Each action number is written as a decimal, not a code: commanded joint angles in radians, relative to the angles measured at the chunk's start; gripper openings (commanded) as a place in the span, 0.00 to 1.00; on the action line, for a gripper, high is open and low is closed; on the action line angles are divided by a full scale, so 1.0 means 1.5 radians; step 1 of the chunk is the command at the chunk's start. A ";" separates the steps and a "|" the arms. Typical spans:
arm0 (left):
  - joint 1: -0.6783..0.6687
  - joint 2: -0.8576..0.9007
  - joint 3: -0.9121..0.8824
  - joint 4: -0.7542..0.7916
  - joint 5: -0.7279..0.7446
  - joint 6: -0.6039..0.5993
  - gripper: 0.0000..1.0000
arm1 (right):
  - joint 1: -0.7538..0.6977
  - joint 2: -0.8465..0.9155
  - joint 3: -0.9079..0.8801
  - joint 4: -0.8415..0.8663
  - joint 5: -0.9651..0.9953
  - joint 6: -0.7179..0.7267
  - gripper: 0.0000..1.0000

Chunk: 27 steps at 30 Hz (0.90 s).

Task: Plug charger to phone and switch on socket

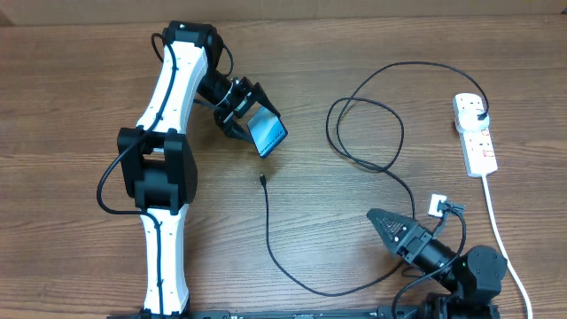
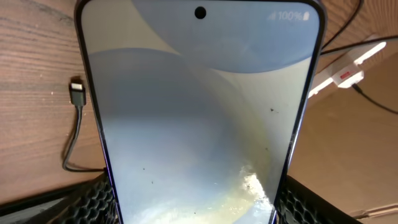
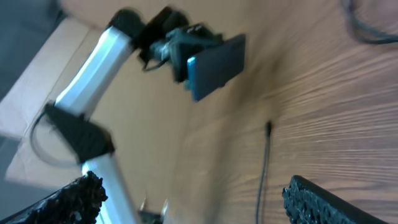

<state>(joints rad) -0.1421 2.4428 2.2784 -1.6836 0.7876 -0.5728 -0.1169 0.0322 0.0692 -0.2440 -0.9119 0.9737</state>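
The slim blue-screened smartphone [image 1: 267,133], rigid, slick and likely fragile, sits clamped in the left tool [image 1: 251,115] above the table's [image 1: 71,89] middle; its screen reads "100%". The limp thin black charger cable [image 1: 269,226] lies beside, best pinched just behind its connector tip [image 1: 263,180]. The right tool [image 1: 383,220] gapes empty.

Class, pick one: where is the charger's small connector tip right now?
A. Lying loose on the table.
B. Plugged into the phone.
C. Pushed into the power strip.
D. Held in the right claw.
A: the connector tip lies bare on the table, apart from the phone in the left claw.
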 commanded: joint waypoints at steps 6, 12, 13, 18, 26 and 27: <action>-0.014 -0.005 0.020 -0.003 0.011 -0.077 0.04 | 0.008 0.112 0.085 -0.025 0.141 -0.063 0.94; -0.024 -0.005 0.020 0.011 -0.007 -0.099 0.05 | 0.094 0.269 0.164 0.003 0.226 -0.094 0.94; -0.024 -0.005 0.020 0.014 -0.008 -0.099 0.04 | 0.124 0.303 0.185 0.002 0.257 -0.097 0.94; -0.024 -0.005 0.020 0.019 -0.009 -0.100 0.04 | 0.290 0.482 0.286 0.005 0.419 -0.115 0.95; -0.024 -0.005 0.020 0.027 -0.026 -0.131 0.04 | 0.446 0.759 0.456 0.031 0.586 -0.106 0.98; -0.024 -0.005 0.020 0.029 -0.027 -0.132 0.04 | 0.450 0.787 0.474 0.035 0.586 -0.107 0.98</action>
<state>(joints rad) -0.1772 2.4428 2.2784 -1.6402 0.7467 -0.7341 0.5350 1.1202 0.6930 -0.2062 -0.1482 0.8162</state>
